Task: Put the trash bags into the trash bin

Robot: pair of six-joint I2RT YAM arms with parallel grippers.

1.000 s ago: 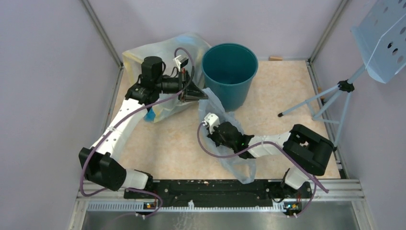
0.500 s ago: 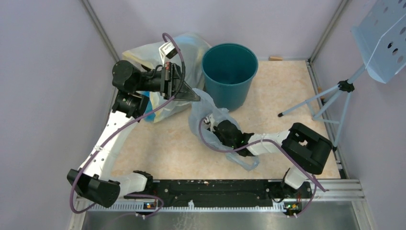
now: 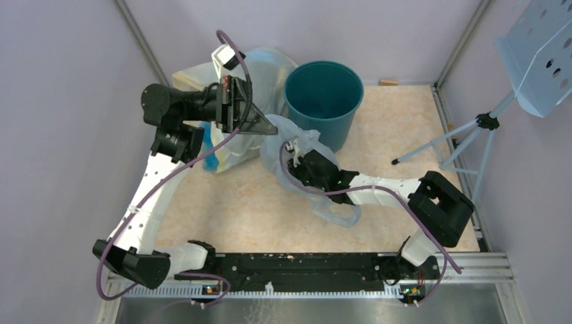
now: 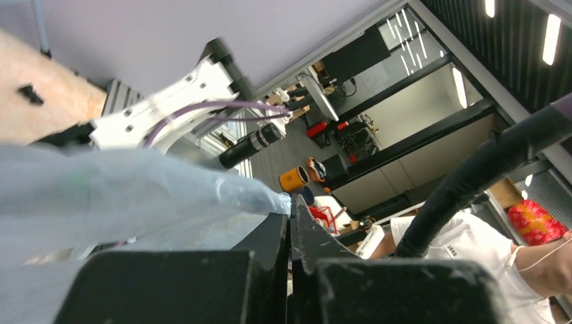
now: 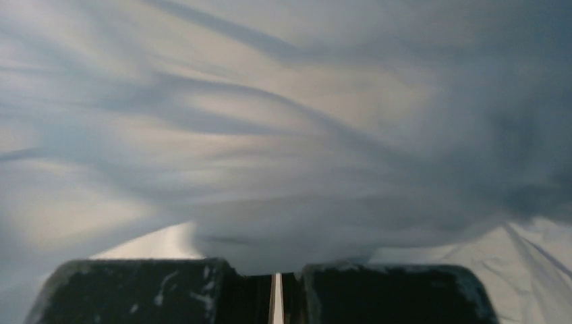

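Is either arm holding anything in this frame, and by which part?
Both hold the trash bag. The left gripper pinches a drawn-up tip of film at its top; the right gripper pinches a gathered fold nearer its middle.

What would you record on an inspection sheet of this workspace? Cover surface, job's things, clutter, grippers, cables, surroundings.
Surface: beige speckled table.
Job's things: pale-blue liner bag bunched in front of the teal trash bin, outside it; nothing seen inside bin.
Clutter: yellowish bag holding blue items, left of bin; small block by back wall.
Grippers: left gripper and right gripper, fingers shut on liner bag.
Cables: purple cables loop along both arms.
Surroundings: pale lavender walls; tripod stand at right.
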